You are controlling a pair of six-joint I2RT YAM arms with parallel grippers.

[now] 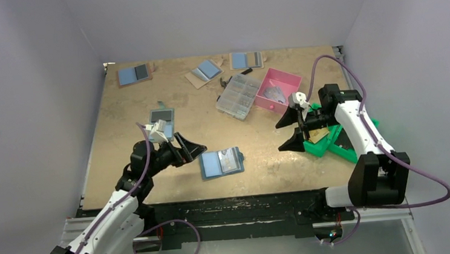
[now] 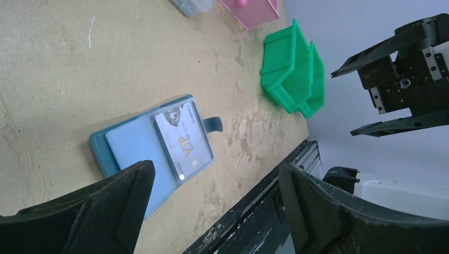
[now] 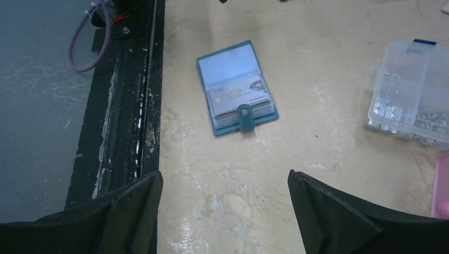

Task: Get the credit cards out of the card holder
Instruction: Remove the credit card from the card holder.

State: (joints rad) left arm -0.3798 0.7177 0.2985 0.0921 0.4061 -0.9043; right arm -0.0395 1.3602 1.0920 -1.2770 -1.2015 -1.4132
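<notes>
The card holder point(image 1: 221, 162) lies open and flat near the table's front edge, with a dark teal rim and a small strap tab. One half is plain light blue. The other holds a silver credit card point(image 2: 184, 140) printed VIP, seen through a clear sleeve point(image 3: 238, 96). My left gripper point(image 1: 194, 147) hovers just left of the holder point(image 2: 153, 143), open and empty point(image 2: 214, 174). My right gripper point(image 1: 284, 135) hangs open to the right, apart from the holder point(image 3: 237, 87), with bare table between its fingers point(image 3: 225, 182).
A green bin point(image 1: 324, 143) with a tan flat item inside sits by the right arm. A pink bin point(image 1: 277, 89) and a clear organizer box point(image 1: 238, 95) stand behind. Other blue holders point(image 1: 162, 117) point(image 1: 134, 73) point(image 1: 205, 72) point(image 1: 246, 60) lie farther back. A black rail point(image 3: 127, 106) edges the table's front.
</notes>
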